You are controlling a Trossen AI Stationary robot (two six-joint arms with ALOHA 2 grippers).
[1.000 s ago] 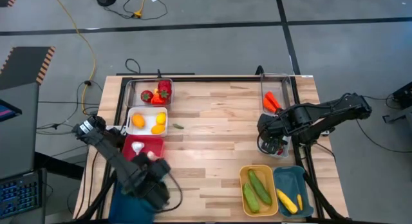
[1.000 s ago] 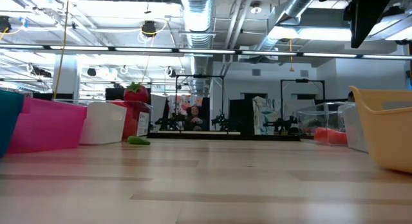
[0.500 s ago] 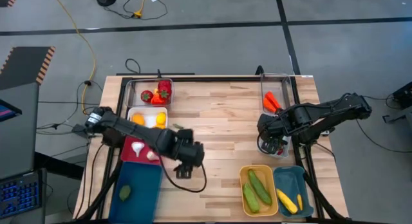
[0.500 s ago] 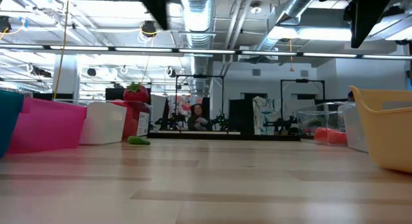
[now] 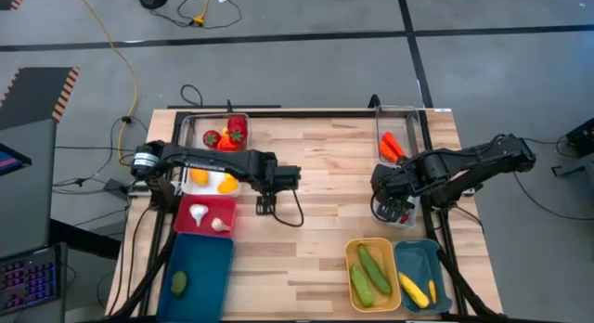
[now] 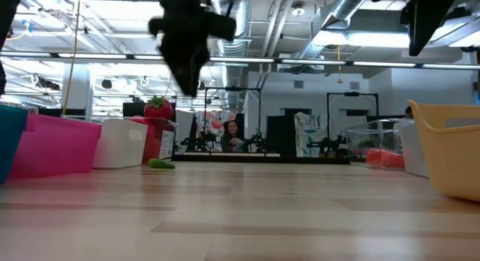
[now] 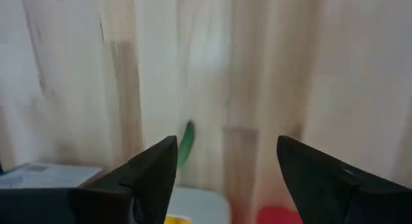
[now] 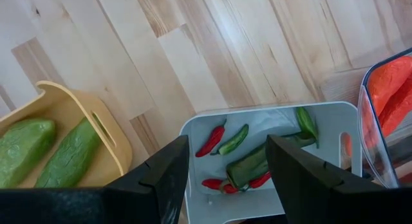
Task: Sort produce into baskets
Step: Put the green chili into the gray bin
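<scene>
My left gripper (image 5: 278, 177) is open and empty, well above the table beside the white basket (image 5: 212, 174) of yellow and orange fruit. A small green chilli (image 7: 187, 143) lies on the wood below it, near one finger; it also shows in the low view (image 6: 160, 163). My right gripper (image 5: 394, 204) is open and empty, hanging over a second white basket (image 8: 335, 118) of red and green chillies (image 8: 226, 141). The other baskets hold strawberries (image 5: 227, 135), garlic (image 5: 200, 213), carrots (image 5: 390, 147), cucumbers (image 5: 369, 272), yellow squash (image 5: 415, 288) and one green piece (image 5: 179, 282).
Baskets line the table's left edge: clear (image 5: 190, 130), white, pink-red (image 5: 227, 207), dark teal (image 5: 209, 267). At the right stand a clear basket (image 5: 408, 114), the orange-yellow one (image 5: 355, 251) and the small teal one (image 5: 429, 258). Bare wood (image 5: 320, 165) lies between. A person shows far behind (image 6: 231, 133).
My left gripper has swung from above the dark teal basket at the near left toward the far edge and the table's right, and now hangs over the chilli beside the white basket. The green piece in the dark teal basket has come into view.
</scene>
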